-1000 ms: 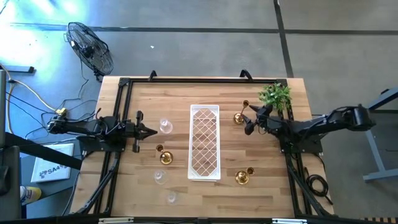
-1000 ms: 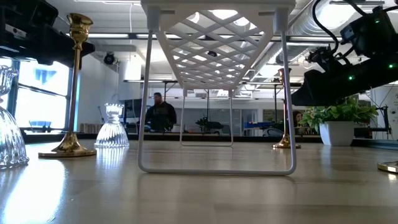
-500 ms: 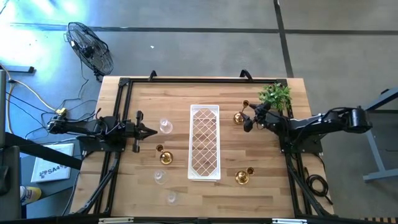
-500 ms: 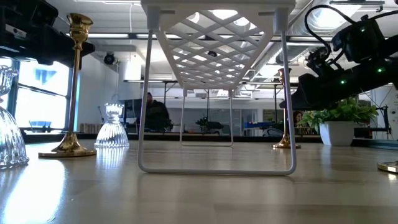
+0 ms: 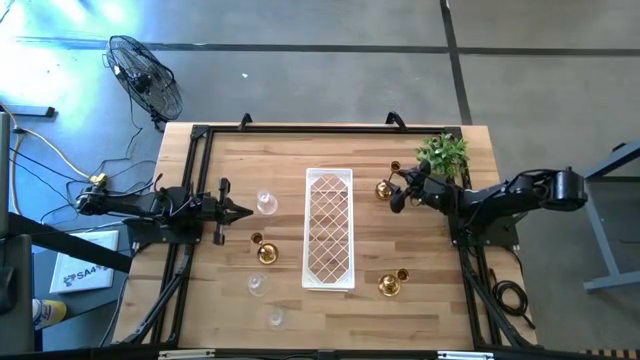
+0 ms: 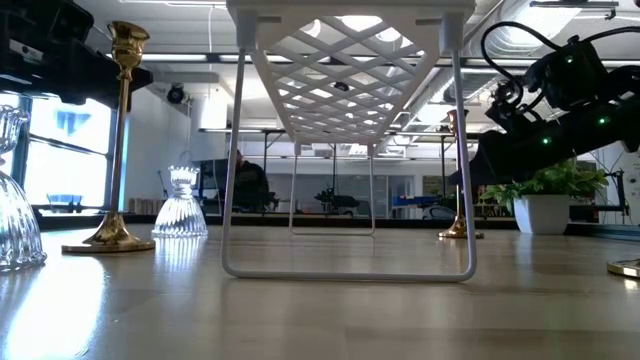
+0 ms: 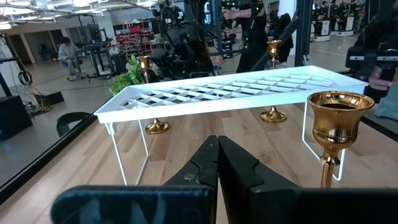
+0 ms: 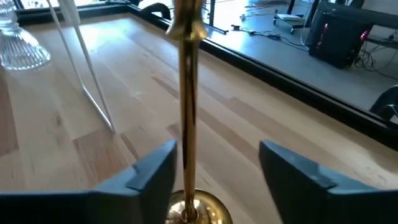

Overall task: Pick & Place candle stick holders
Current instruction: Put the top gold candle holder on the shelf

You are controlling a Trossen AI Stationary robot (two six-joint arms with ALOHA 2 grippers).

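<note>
Left gripper sits at the left side of the table, fingers pressed together with nothing between them, tips pointing toward the tray; the left wrist view shows the two dark fingers meeting edge to edge.

Just beyond the tips stands a clear glass holder; nearer the front edge, a brass holder, then a second glass holder and a third glass holder, all upright on the wood and apart from one another. The low view shows the brass one as a tall gold stem with a cup top.

Centre: long white lattice tray on thin wire legs, lying lengthwise front to back, nothing on it.

Right of the tray: the thin-stemmed brass holder stands upright near the far right part of the table. Right gripper is at it, fingers spread with the stem between them; in the right wrist view the stem rises between the two finger pads, close to one and clear of the other, not yet clamped. Another brass holder stands near the front right.

Small green plant at the far right corner, just behind the right arm
</note>
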